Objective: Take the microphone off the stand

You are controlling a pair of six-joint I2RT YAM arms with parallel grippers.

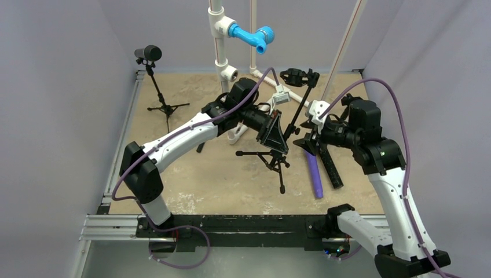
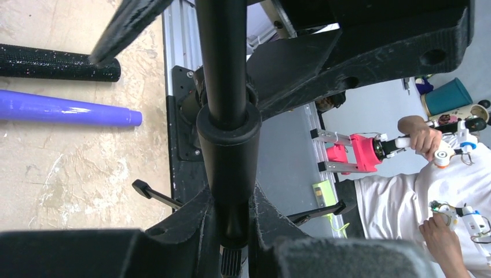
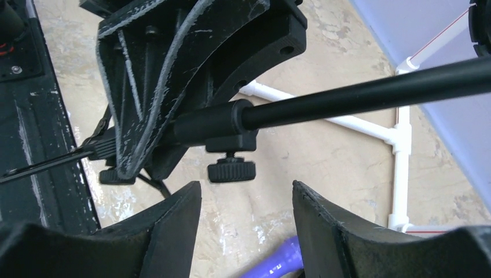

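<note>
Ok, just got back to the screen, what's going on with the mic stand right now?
The left tool is clamped on the tripod stand's pole, holding it. The right tool is open beside it and grips nothing. A purple rod lies on the table just below it, with a black textured rod alongside. The clip at the stand's top looks empty, so the removal seems done.

The left gripper point(image 1: 275, 133) clamps the tilted tripod stand point(image 1: 299, 109), with a black cylinder point(image 1: 332, 168) and a purple cylinder point(image 1: 314, 175) lying just beside it.
</note>
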